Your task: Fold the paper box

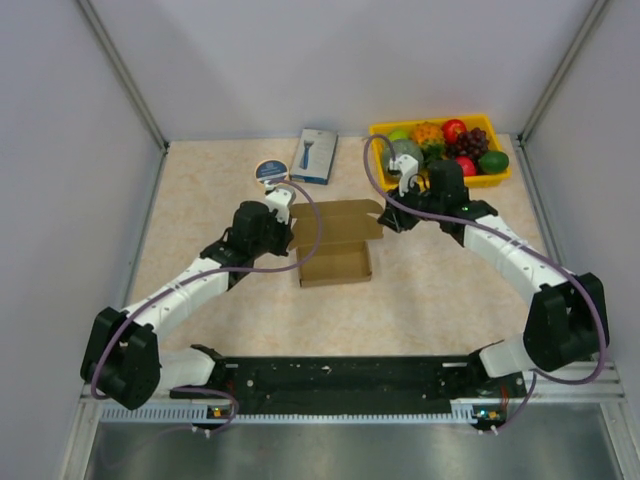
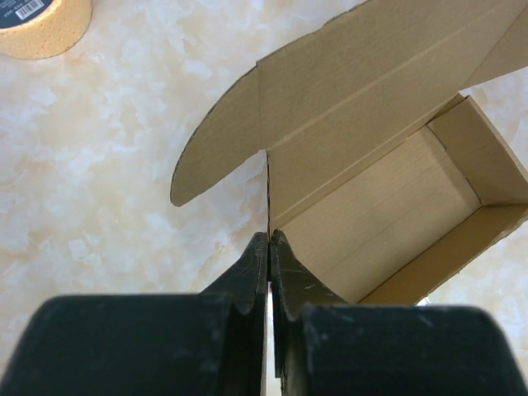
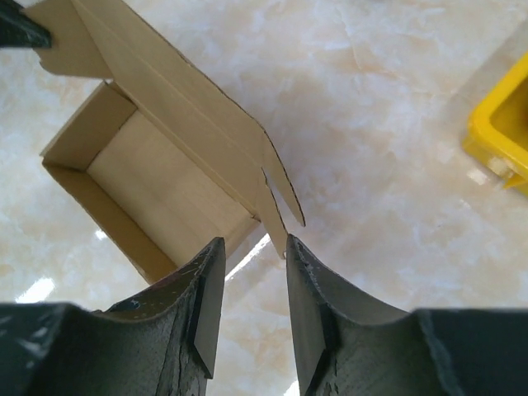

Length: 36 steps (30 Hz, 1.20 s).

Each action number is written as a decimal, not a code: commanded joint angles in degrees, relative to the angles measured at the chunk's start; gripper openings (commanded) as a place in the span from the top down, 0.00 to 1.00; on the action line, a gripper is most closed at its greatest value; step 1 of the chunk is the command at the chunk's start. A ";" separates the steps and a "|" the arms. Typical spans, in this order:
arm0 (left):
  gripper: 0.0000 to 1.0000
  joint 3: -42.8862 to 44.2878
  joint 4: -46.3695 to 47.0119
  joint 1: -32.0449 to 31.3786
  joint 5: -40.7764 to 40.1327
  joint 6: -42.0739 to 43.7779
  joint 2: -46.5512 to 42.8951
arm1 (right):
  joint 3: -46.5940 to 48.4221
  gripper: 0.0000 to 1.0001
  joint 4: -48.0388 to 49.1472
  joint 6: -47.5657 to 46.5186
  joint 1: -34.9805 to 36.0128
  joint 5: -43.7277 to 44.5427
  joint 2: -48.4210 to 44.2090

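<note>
The left tool [image 2: 270, 245] has its fingers pressed together. The upright edge of the paper box [image 2: 388, 214] runs straight down into the seam between them, so it appears to be pinching the thin cardboard at the box's left rear corner, though the contact itself is hidden behind the fingertips. That hold reads as an anchor: it would stop the light box sliding on the desk [image 1: 430, 300] while the other arm works.

The right tool [image 3: 254, 247] has its fingers apart. The pointed end of the side flap [image 3: 279, 198] hangs just at the inner face of the finger on the right of the wrist view, not squeezed. The tool seems lined up to catch that flap or push it inward.

The box sits in the middle of the desk, between the two tools. Its tray part is already formed, with four walls up and the inside bare. The lid panel [image 1: 340, 218] is open at the far side, with a rounded ear [image 2: 210, 161] sticking out on the left. By the look of it, the ears have yet to be tucked in and the lid closed. The yellow tray [image 1: 503, 177] of fruit, a tape roll [image 1: 271, 170] and a small printed box [image 1: 315, 156] sit along the far edge, apart from the work.
</note>
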 commanded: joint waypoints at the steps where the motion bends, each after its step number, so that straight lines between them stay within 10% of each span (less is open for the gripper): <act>1: 1.00 -0.50 2.63 -0.40 -1.09 1.15 -2.12 | 2.42 0.65 -0.66 -7.10 -0.39 -6.10 2.37; 21: 1.00 -0.77 2.72 -0.93 -1.88 1.77 -2.12 | 1.98 0.59 3.73 -10.01 4.36 2.68 7.91; 32: 1.00 -1.02 3.42 -3.90 -8.64 -3.94 -2.82 | 0.58 1.00 5.66 1.76 6.99 5.04 6.33; 36: 1.00 -2.35 6.40 -6.46 -16.44 -11.30 -3.26 | -1.88 1.00 6.63 5.71 11.46 12.85 3.43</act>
